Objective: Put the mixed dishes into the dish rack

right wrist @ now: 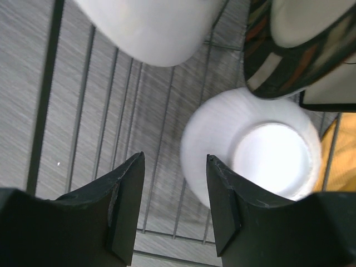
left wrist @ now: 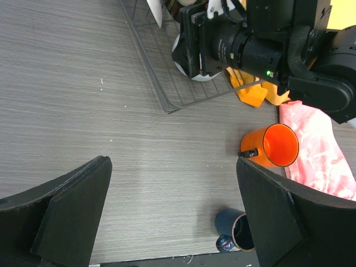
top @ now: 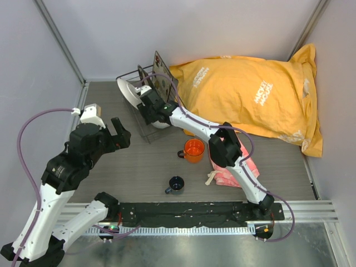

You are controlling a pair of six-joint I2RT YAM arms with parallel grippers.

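The dish rack (top: 137, 114) stands at the back left. In it a white plate (top: 127, 89), a dark-rimmed plate (top: 147, 78) and the square dark tray (top: 164, 77) stand on edge. My right gripper (right wrist: 175, 203) is open and empty, low over the rack's wire base (right wrist: 105, 111). The white bowl (right wrist: 261, 147) lies in the rack just right of the jaws. The orange mug (top: 194, 150) and small dark-blue cup (top: 176, 184) sit on the table. My left gripper (left wrist: 172, 186) is open and empty, hovering left of both; the mug (left wrist: 278, 146) and cup (left wrist: 236, 231) show beside its right finger.
A big yellow bag (top: 250, 94) fills the back right. A pink cloth (top: 236, 164) lies right of the orange mug, under the right arm. The right arm (left wrist: 267, 41) stretches across the rack's near corner. Grey walls close in on the left and back.
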